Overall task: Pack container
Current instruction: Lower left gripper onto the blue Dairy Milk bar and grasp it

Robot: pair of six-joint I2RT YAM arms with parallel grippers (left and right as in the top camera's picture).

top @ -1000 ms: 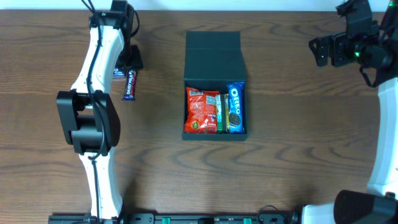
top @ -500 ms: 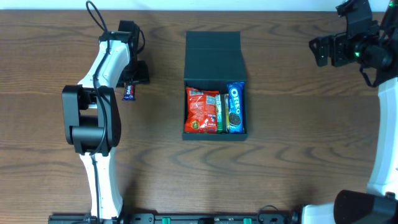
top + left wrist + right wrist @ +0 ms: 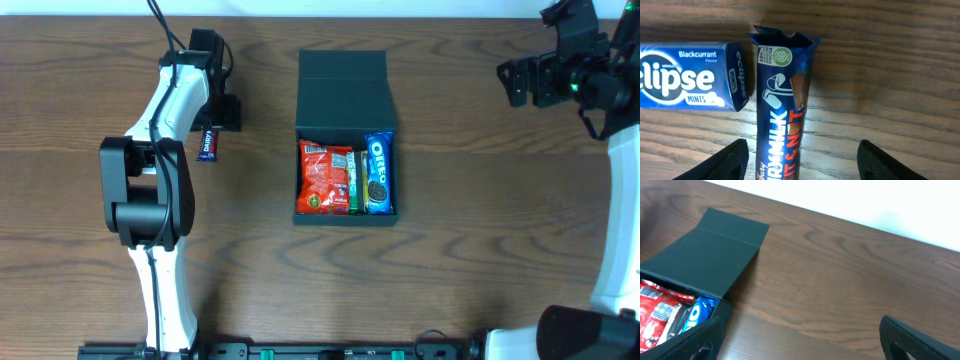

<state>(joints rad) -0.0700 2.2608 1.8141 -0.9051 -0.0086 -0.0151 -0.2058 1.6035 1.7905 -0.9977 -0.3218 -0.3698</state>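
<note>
Grasp on chocolate bar [image 3: 782, 100] is the step in hand. Left gripper [image 3: 802, 159] hangs over it, jaws wide, holding nothing, a finger on each side of the wrapper. Descend straight and centred, then close (mint box [image 3: 687, 82] lies just beside the bar, don't clip it). Container [image 3: 343, 80] sits mid-table to the right, lid flapped open. Right gripper [image 3: 805, 340] is parked far right, spread wide, empty.
</note>
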